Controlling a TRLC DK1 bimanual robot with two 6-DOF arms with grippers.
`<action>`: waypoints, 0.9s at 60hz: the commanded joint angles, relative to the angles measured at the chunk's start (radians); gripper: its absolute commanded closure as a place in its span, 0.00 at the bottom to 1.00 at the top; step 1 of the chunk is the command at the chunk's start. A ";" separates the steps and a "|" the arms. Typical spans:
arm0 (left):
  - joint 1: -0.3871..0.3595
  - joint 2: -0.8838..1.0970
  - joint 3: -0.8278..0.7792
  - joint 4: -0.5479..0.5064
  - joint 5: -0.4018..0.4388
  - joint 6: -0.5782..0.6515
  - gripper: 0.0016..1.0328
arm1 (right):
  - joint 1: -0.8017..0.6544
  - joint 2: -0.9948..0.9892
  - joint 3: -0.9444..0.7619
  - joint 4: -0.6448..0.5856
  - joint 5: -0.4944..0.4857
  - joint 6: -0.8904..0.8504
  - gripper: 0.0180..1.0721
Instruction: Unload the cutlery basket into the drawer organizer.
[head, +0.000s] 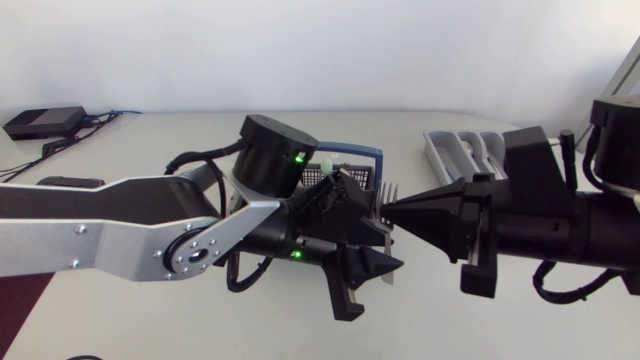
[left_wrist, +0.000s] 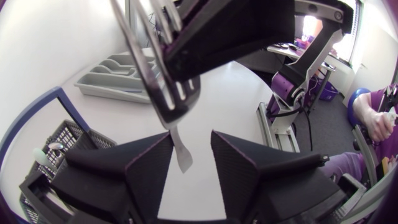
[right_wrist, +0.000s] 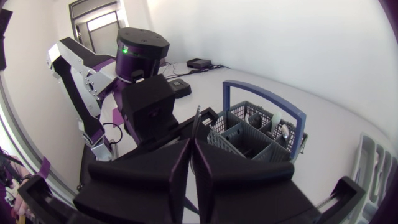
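Clamping the fork (left_wrist: 174, 115), the right gripper (head: 388, 212) should draw it straight clear of the released left gripper (left_wrist: 191, 134), toward the far drawer organizer (head: 455, 150).

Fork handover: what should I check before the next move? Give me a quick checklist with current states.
1. Right gripper shut on the fork: ok.
2. Fork handle between the left gripper fingers: ok.
3. Left gripper's fingers touching the handle: not ok; they stand open with gaps on both sides.
4. Drawer organizer in sight on the table: ok.
5. Organizer's fork slot free: cannot tell.
6. Basket emptied: not ok; a spoon shows inside.
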 joint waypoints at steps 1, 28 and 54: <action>0.017 -0.034 -0.037 0.019 0.027 -0.012 0.77 | 0.011 0.014 0.017 0.020 -0.017 0.034 0.89; 0.037 -0.052 -0.065 0.017 0.052 -0.012 0.93 | 0.002 0.022 0.023 0.038 -0.053 0.051 0.88; 0.037 -0.066 -0.053 -0.007 0.053 -0.012 0.97 | -0.002 0.021 0.028 0.044 -0.043 0.051 0.79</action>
